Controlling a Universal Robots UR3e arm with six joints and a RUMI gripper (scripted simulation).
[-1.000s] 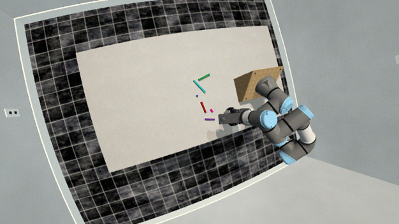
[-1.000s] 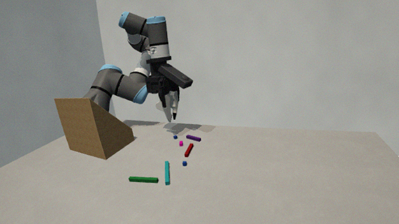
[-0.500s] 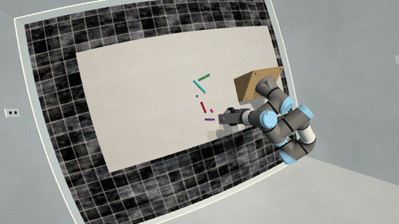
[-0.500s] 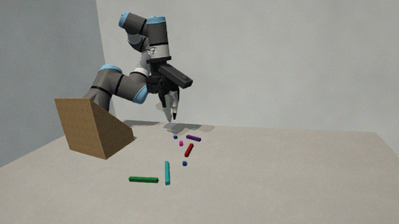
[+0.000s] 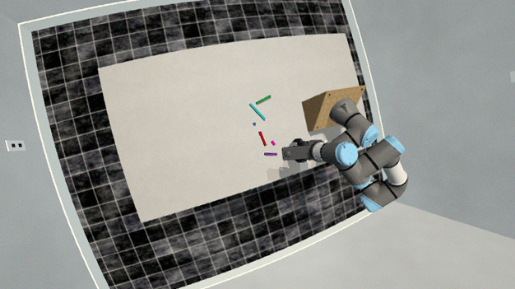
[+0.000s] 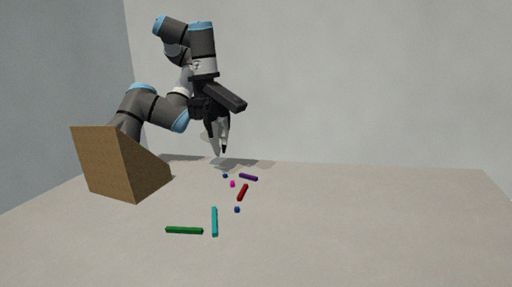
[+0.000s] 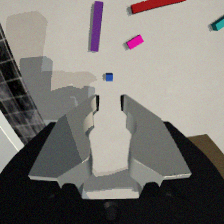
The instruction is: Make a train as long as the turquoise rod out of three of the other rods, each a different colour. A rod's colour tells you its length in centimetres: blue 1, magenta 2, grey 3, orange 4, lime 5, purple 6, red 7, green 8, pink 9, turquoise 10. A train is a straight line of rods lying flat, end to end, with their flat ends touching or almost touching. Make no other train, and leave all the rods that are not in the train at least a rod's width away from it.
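My gripper (image 6: 220,151) (image 7: 109,96) is nearly closed but open, with a narrow empty gap. It hangs above the table, pointing down. A small blue rod (image 6: 225,175) (image 7: 109,77) lies just ahead of the fingertips in the wrist view; the arm hides it in the top view. A magenta rod (image 5: 273,142) (image 6: 232,184) (image 7: 135,42) lies between it and the red rod (image 5: 262,138) (image 6: 243,192) (image 7: 157,5). A second blue rod (image 5: 254,124) (image 6: 237,210) lies between the red rod and the turquoise rod (image 5: 257,111) (image 6: 214,221) (image 7: 218,23). All lie apart.
A purple rod (image 5: 271,154) (image 6: 248,177) (image 7: 96,26) lies near the magenta and red rods. A green rod (image 5: 263,99) (image 6: 184,230) lies at an angle near one end of the turquoise rod. The wooden wedge (image 5: 313,111) (image 6: 104,163) stands beside the arm's base.
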